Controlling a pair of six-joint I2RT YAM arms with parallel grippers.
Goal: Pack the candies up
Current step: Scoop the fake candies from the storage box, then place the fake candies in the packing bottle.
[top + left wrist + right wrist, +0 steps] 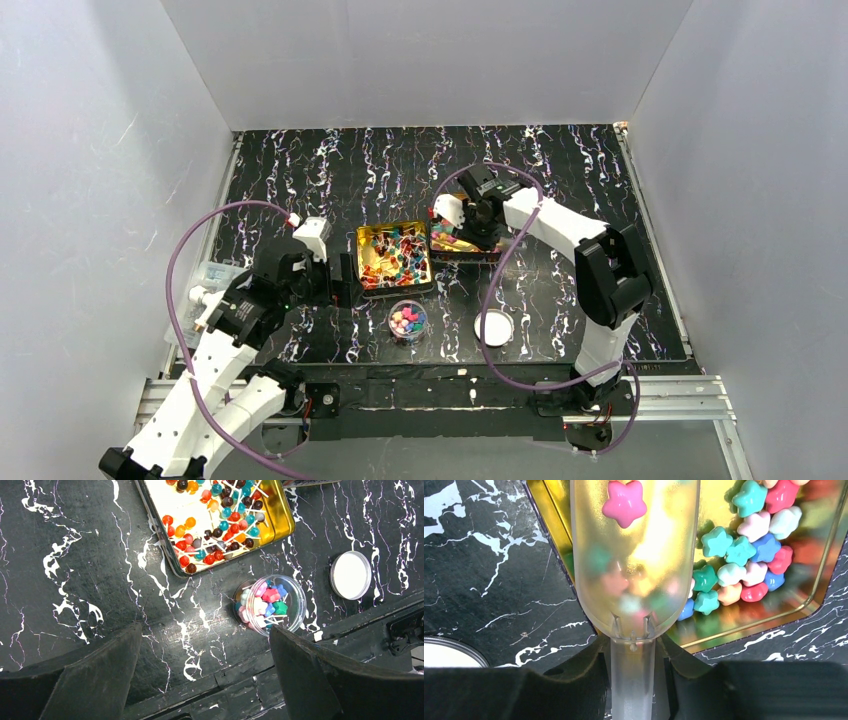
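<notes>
Star-shaped candies (744, 555) in pink, teal, blue and white lie in a gold tin (811, 607). My right gripper (633, 650) is shut on the handle of a translucent scoop (634, 570), which hangs over that tin with one pink star (624, 502) in it. From above, the right gripper (470, 222) sits over the right-hand tin (450, 245). A clear round jar (292, 611) (407, 322) holds several candies. My left gripper (205, 635) stands open and holds nothing, high over the mat just left of the jar.
A second gold tin (362, 262) (280, 515) of round sweets on white sticks lies left of the first. A round white lid (494, 327) (351, 575) rests right of the jar. A clear plastic box (205, 285) sits at the mat's left edge.
</notes>
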